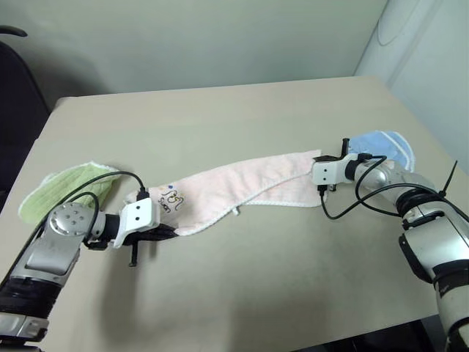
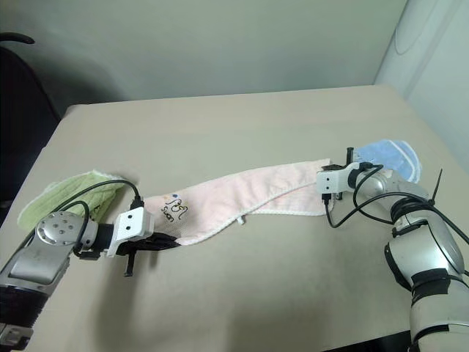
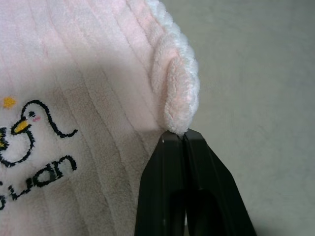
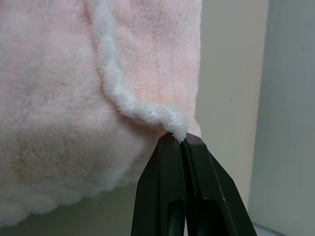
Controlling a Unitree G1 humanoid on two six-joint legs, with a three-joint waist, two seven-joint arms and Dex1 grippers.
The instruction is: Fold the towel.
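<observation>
The pale pink towel [image 1: 234, 187] lies stretched in a long band across the table, with its cartoon print [image 1: 170, 199] near its left end. My left gripper [image 3: 183, 135] is shut on that end's white-edged corner, low over the table [image 1: 172, 230]. My right gripper [image 4: 183, 140] is shut on the far right corner, whose white stitched edging [image 4: 118, 98] curls above the fingertips. A small loop tag [image 1: 236, 212] hangs from the near edge.
A light green ribbed towel [image 1: 66, 191] lies bunched by the table's left edge, just behind my left arm. A light blue cloth [image 1: 385, 147] sits behind my right wrist near the right edge. A dark chair [image 1: 15, 95] stands beyond the left corner.
</observation>
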